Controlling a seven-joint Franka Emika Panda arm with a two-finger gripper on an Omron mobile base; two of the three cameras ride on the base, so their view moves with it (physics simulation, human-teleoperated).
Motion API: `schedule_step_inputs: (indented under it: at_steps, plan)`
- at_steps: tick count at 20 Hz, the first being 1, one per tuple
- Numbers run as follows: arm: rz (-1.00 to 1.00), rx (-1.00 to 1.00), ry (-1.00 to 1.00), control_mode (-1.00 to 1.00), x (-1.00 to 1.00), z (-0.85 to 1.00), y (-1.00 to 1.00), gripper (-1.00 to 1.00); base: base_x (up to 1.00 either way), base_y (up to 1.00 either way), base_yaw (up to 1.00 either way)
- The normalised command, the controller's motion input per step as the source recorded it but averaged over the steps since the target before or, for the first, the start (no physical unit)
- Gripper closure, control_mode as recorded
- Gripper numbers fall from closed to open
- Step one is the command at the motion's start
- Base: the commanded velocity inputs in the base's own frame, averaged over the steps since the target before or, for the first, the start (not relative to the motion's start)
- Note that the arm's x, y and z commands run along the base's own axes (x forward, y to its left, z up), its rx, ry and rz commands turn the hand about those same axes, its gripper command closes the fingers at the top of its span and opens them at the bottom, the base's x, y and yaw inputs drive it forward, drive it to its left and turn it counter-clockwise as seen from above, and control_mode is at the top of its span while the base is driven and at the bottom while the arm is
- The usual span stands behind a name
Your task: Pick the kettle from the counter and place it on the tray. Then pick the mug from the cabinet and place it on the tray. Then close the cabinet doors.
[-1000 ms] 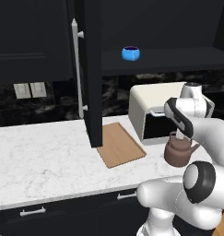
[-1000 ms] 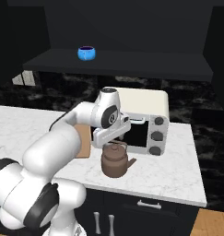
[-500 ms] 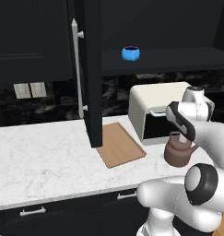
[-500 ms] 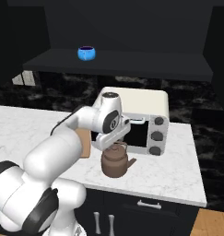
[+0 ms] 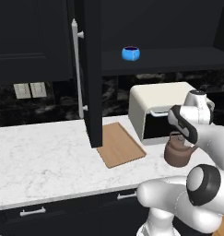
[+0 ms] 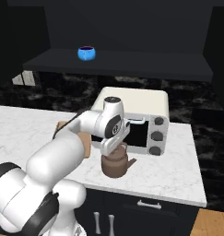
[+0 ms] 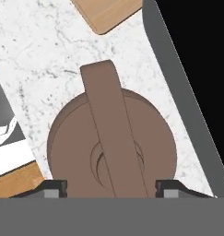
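Base views flanking the arm, sharing kettle (image 5: 179,153) and counter (image 5: 44,161), hand view close overhead

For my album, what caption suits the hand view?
Tool poised over the brown kettle's handle on the marble counter.

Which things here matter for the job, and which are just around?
Job: kettle, tray, mug, cabinet, cabinet door, counter, gripper.
Around: toaster oven, wall outlets, drawers.
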Motion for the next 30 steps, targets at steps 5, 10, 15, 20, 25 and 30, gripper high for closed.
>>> schedule_step_inputs:
  at_steps: [5, 10, 15, 20, 25, 30]
  plan:
    - [0.08, -0.01, 0.04, -1.00, -0.01, -0.18, 0.10, 1.00, 0.00, 0.00, 0.00]
    - [0.02, 0.00, 0.01, -1.00, -0.17, -0.03, 0.09, 1.00, 0.00, 0.00, 0.00]
    - [0.00, 0.00, 0.00, -1.00, -0.57, 0.03, 0.14, 1.00, 0.00, 0.00, 0.00]
    - [0.00, 0.00, -0.09, -1.00, -0.63, 0.45, 0.30, 1.00, 0.00, 0.00, 0.00]
    - [0.00, 0.00, -0.09, -1.00, -0.27, 0.37, 0.93, 1.00, 0.00, 0.00, 0.00]
    - [0.00, 0.00, -0.04, -1.00, -0.15, 0.15, 1.00, 1.00, 0.00, 0.00, 0.00]
